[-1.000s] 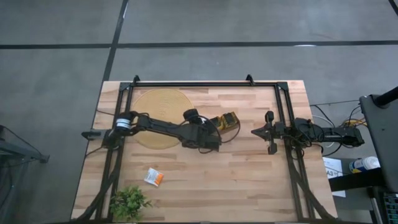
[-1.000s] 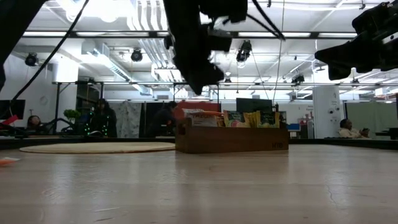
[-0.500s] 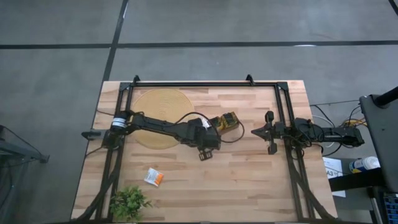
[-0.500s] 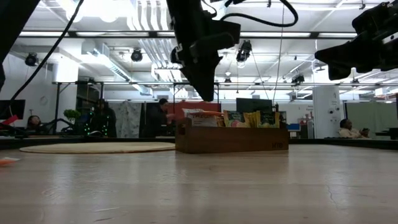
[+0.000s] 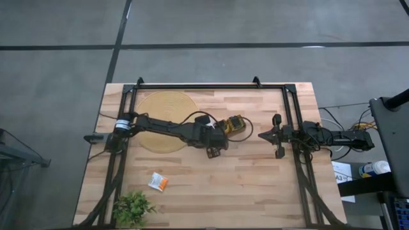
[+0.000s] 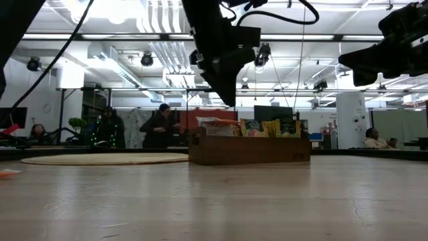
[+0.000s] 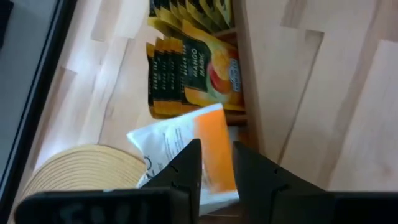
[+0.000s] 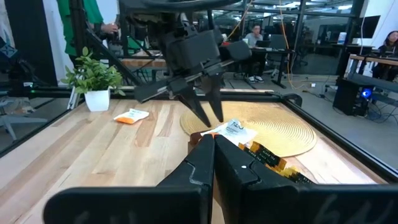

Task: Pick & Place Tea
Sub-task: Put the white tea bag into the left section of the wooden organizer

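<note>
Dark green and yellow tea sachets (image 7: 198, 59) stand packed in the wooden tray (image 5: 234, 124) near the middle of the tabletop (image 5: 255, 185). One white and orange sachet (image 8: 232, 130) lies loose on top of the tray's 8 o'clock end. Another white and orange sachet (image 5: 158, 182) lies flat on the tabletop, well apart at the tray's 7 o'clock.

The left pincer (image 8: 211, 118) hovers just above that tray end, fingers pointing down and slightly apart, with nothing between them. The right pincer (image 5: 273, 135) waits at the tray's 3 o'clock, closed and empty. A round woven mat (image 5: 163, 108) lies at 9 o'clock and a small plant (image 5: 132, 207) at 7 o'clock.
</note>
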Motion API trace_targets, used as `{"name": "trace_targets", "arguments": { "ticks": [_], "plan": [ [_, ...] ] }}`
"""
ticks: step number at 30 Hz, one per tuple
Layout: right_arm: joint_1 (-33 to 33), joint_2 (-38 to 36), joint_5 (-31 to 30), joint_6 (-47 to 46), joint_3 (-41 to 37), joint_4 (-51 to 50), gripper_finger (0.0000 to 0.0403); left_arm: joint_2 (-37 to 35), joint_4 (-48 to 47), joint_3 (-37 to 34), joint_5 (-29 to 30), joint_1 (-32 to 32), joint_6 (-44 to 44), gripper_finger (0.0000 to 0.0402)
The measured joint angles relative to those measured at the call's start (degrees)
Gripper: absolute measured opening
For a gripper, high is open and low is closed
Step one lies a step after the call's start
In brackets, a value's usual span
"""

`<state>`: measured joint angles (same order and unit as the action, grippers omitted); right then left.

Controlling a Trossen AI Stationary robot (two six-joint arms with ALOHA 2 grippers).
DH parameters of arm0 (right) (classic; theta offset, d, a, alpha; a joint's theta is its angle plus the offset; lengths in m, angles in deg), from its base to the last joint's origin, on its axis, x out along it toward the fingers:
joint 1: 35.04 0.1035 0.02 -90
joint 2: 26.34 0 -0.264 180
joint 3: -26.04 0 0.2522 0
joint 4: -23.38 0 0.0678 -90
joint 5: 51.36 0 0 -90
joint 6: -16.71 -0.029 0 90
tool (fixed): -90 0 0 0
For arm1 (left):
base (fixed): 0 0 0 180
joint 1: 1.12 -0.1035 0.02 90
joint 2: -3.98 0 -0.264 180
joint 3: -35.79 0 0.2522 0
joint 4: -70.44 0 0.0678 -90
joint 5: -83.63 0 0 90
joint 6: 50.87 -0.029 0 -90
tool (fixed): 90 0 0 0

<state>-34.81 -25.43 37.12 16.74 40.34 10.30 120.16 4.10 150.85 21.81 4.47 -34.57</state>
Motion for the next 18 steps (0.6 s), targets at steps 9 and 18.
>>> {"name": "trace_targets", "arguments": {
  "ticks": [9, 18],
  "plan": [
    [-0.02, 0.0, 0.0, 0.0, 0.0, 0.0, 0.0009, 0.02, 0.67, -0.42, 1.37, -0.14, -0.42, 0.0002],
    [-0.02, 0.0, -0.02, 0.0, 0.0, 0.0, 0.0009, 0.02, 4.77, -3.38, 1.94, -0.75, -0.17, 0.0]
  ]
}}
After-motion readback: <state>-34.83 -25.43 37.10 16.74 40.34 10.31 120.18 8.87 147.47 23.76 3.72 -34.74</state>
